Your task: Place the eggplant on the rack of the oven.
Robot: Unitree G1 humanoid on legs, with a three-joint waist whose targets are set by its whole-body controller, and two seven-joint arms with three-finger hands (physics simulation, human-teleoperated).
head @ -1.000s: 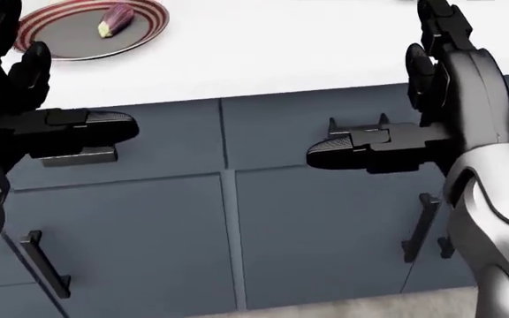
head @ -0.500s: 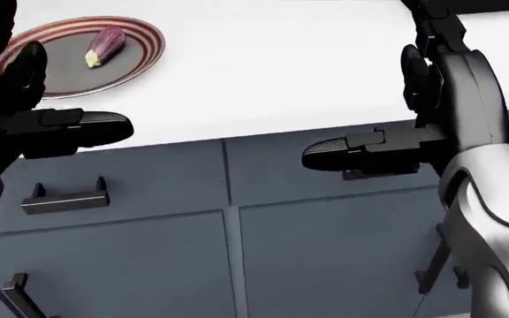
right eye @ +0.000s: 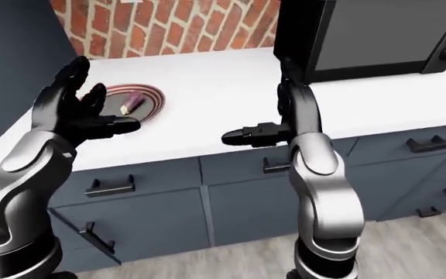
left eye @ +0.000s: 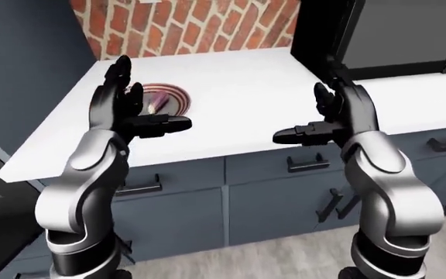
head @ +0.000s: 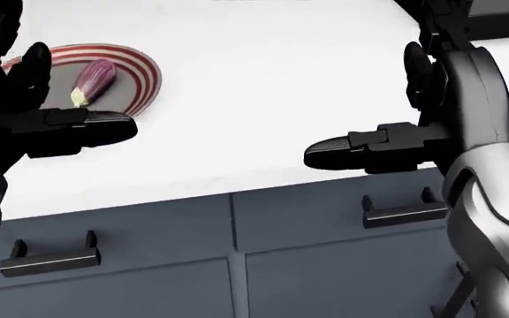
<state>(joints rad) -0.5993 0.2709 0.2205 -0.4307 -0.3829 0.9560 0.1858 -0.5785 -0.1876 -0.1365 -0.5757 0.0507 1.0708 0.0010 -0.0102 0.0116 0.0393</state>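
Observation:
A small purple eggplant (head: 92, 80) lies on a round plate (head: 141, 74) with red and white rings, at the upper left of the head view, on the white counter (head: 263, 99). My left hand (head: 38, 109) is open and empty, held just below and left of the plate, above the counter. My right hand (head: 396, 126) is open and empty at the right, above the counter's near edge. A black countertop oven (right eye: 370, 35) stands at the upper right of the right-eye view, its door shut.
Blue-grey drawers with black handles (head: 46, 258) run under the counter. A brick wall (left eye: 200, 26) backs it. A tall blue-grey cabinet (left eye: 21, 64) stands at the left. The floor (left eye: 285, 261) below is light grey.
The whole head view has shifted: the counter and plate slid down in the picture, and the drawers dropped toward the bottom. Both hands stay open at about the same places in view.

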